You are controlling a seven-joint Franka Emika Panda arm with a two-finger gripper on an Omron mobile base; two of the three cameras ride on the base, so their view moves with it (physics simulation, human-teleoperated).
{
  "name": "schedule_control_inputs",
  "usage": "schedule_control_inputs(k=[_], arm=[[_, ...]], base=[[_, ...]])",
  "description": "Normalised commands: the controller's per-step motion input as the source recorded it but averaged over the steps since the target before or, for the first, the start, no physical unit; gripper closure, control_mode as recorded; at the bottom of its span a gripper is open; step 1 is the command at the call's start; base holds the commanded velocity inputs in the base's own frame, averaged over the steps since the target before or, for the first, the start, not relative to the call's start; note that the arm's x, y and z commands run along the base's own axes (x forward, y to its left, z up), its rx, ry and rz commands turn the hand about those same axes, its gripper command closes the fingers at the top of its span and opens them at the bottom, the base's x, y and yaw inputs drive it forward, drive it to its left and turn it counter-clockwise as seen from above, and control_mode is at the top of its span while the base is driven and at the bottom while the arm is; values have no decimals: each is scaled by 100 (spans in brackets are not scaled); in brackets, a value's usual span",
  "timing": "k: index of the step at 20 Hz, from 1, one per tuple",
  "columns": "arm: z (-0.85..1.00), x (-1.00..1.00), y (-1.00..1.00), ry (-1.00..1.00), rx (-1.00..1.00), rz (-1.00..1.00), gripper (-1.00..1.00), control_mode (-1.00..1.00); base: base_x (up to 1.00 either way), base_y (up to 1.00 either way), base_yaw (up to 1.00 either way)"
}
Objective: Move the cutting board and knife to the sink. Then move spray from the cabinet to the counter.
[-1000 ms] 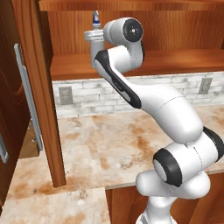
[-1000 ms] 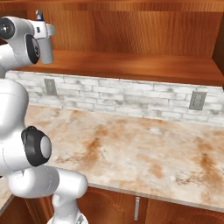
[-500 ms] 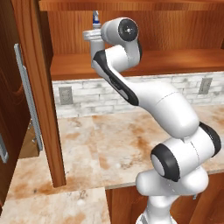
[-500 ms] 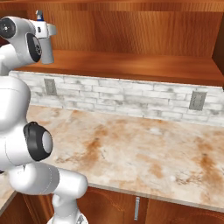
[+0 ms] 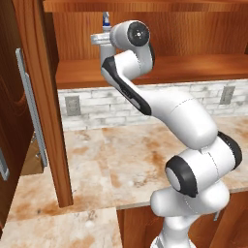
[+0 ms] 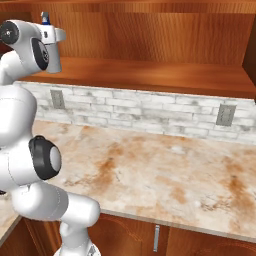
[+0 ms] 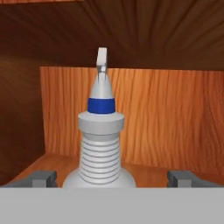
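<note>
Upright on the cabinet's lower plank shelf stands the spray, toward the left end of that shelf and close to the shelf's front edge. In the hand view its ribbed light-grey neck, blue band and white nozzle fill the middle, with the wooden back panel behind it and the darker side wall at the left. From the left base view only the blue-and-white nozzle tip peeks above the robot's wrist; from the right base view the tip likewise shows above the hand.

Around it the gripper is spread wide: one dark fingertip rises left of the bottle's shoulder and the other well to its right, neither touching the bottle. The bottle sits between them, nearer the left tip.

Compared with a second ago, the spray stands in the same spot on the shelf and the jaws are as wide as before. The arm's posture has changed: in the left base view the elbow and forearm have shifted slightly leftward and the lower joints lie slightly further from the right edge, while the wrist stays up at the shelf. The camera has not shifted.

Below the shelf runs a pale brick backsplash with wall outlets, and under that the counter, beige with rusty blotches. The cabinet door hangs open at the left, its silver bar handle vertical.
</note>
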Motion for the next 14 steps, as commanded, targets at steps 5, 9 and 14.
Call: schedule_control_inputs(k=[5, 9, 14], arm=[[0, 18, 4, 0, 2, -2, -100, -100], [0, 16, 6, 0, 2, -2, -100, -100], [0, 16, 7, 0, 2, -2, -100, -100]], base=[[0, 0, 0], [0, 0, 0], [0, 0, 0]])
